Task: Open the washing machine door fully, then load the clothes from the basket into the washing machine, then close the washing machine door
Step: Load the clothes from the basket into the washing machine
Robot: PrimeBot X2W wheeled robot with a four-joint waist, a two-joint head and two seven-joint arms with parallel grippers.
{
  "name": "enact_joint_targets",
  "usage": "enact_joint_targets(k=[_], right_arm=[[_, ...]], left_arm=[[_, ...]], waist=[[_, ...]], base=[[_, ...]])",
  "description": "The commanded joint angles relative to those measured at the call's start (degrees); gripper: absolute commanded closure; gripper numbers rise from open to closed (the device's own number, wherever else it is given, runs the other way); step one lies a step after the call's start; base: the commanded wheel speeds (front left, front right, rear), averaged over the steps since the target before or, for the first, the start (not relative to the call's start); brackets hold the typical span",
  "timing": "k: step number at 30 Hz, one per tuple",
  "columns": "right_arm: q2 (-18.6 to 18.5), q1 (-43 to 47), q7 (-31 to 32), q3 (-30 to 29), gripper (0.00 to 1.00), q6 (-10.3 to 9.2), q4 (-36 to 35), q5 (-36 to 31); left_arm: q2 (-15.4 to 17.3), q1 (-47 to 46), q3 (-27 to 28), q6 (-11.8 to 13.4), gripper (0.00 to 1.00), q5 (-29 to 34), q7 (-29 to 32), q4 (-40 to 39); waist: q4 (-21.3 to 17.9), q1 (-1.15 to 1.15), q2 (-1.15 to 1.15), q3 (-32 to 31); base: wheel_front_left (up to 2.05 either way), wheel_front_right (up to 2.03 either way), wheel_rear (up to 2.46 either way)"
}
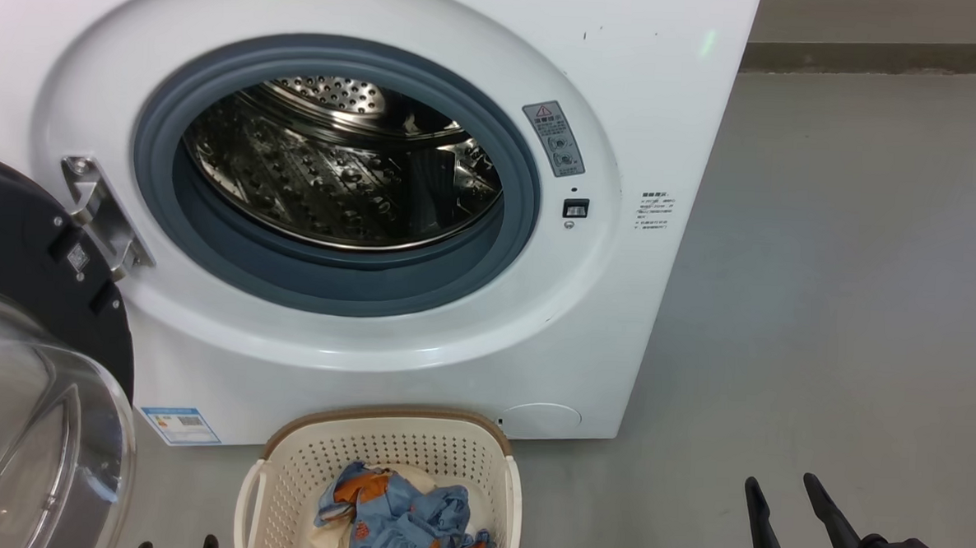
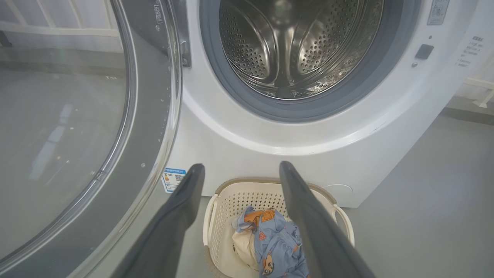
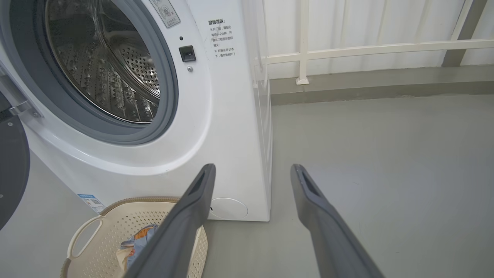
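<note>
Washing machine door (image 1: 20, 237): swung wide, lower left, clearing your reach. Basket (image 1: 391, 414) of clothes (image 1: 403, 521): bottom centre, handy before the washing machine (image 1: 628, 82). Left gripper (image 2: 241, 166), right gripper (image 3: 253, 166): fingers apart, empty.

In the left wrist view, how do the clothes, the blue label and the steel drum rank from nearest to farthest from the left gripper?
From the left gripper:
1. The clothes, in the basket just below it.
2. The blue label, low left on the washing machine front.
3. The steel drum, deep inside the opening.
</note>
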Motion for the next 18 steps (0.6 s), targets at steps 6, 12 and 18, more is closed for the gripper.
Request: enact_joint_targets(k=[6,12,18], right_arm=[[-0.7,-2.0,-0.7,1.8,0.00,0.36,-1.0,0.1],[-0.7,-2.1,-0.7,2.0,0.00,0.36,-1.0,0.3],[-0.7,-3.1,-0.7,2.4,0.00,0.36,-1.2,0.9]], left_arm=[[0.3,-1.2,1.3,0.1,0.00,1.2,-0.4,-1.7],[0.3,-1.5,-0.6,0.7,0.00,1.7,-0.4,-1.3],[0.3,-3.5,-4.1,1.0,0.00,2.7,-0.4,0.8]], waist=[[-0.2,0.00,0.00,0.2],[-0.8,0.00,0.00,0.7],[-2.0,0.00,0.00,3.0]], base=[[0.00,0.00,0.00],[0.00,0.00,0.00],[0.00,0.00,0.00]])
